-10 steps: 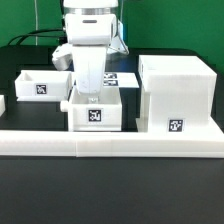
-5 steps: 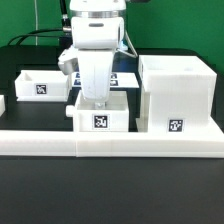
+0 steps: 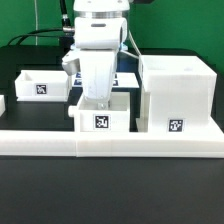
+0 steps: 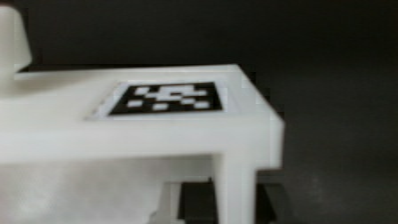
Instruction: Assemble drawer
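My gripper [image 3: 98, 100] is shut on the back wall of a small open white drawer box [image 3: 101, 120] with a marker tag on its front. The box sits on the table just off the exterior view's left side of the large white drawer case [image 3: 176, 95]. In the wrist view the box [image 4: 169, 115] fills the left and lower part of the frame, and its thin wall [image 4: 233, 195] stands between my dark fingertips [image 4: 191, 203], with my gripper [image 4: 233, 205] closed round it. A second small white box [image 3: 40, 84] lies at the exterior view's left.
A long white rail [image 3: 110, 142] runs across the front of the table, just before the box and the case. The marker board [image 3: 126, 78] lies behind my arm. Another white part [image 3: 2, 103] shows at the exterior view's left edge.
My gripper has slid the small drawer box toward the exterior view's right, closer to the large case. The grip has not changed.
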